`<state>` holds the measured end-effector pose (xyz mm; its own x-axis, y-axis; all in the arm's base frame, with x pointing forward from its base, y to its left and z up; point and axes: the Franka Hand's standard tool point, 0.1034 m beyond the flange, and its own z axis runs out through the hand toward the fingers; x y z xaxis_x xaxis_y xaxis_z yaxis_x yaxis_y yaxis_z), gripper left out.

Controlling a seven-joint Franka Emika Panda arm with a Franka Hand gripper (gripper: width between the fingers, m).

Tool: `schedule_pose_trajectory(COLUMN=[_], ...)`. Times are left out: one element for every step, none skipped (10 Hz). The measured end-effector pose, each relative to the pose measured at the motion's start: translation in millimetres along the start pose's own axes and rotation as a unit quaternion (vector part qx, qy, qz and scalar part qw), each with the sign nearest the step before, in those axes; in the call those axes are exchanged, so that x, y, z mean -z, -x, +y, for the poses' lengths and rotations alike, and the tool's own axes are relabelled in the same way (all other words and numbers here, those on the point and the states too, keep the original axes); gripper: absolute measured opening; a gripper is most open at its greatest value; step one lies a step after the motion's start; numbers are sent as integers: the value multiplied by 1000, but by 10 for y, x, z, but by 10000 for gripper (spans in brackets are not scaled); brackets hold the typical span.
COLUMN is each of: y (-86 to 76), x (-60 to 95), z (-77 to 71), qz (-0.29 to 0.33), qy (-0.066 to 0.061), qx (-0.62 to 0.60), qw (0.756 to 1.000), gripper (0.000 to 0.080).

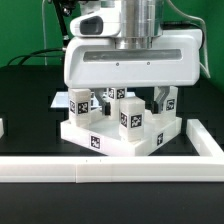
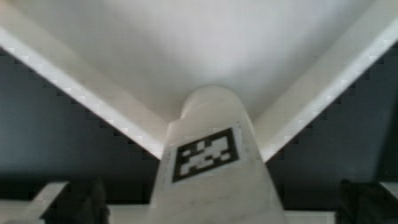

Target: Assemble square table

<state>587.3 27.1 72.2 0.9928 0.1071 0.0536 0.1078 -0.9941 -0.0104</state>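
The square table (image 1: 88, 136) lies upside down, a white slab with a tag on its front edge. Several white tagged legs stand up from it, one on the exterior view's left (image 1: 80, 104), one at the front (image 1: 131, 118) and one on the exterior view's right (image 1: 167, 101). My gripper (image 1: 130, 100) hangs low over the slab, its broad white hand hiding the back legs' tops. In the wrist view a tagged leg (image 2: 217, 150) rises between my dark fingers (image 2: 63, 202), with clear gaps on both sides. Behind it the slab's corner (image 2: 196, 50) spreads out. The gripper (image 2: 217, 208) is open.
A long white border rail (image 1: 110, 171) runs along the front and turns back on the exterior view's right (image 1: 205, 140), close to the slab. A small white piece (image 1: 2, 127) shows at the left edge. The table surface is black.
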Motion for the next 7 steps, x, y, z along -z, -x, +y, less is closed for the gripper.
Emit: schedule_pose_trajectory(y=[-7, -31, -55, -61, -59, -59, -59], x=[7, 26, 43, 47, 45, 45, 46], z=[11, 26, 27, 29, 30, 30, 31], qz=[0, -1, 1, 1, 1, 1, 2], qy=[1, 5, 8, 9, 9, 9, 9], qx=[24, 60, 76, 77, 76, 76, 76], qw=[1000, 998, 997, 997, 997, 997, 997], gripper=[649, 649, 649, 599, 442, 442, 305])
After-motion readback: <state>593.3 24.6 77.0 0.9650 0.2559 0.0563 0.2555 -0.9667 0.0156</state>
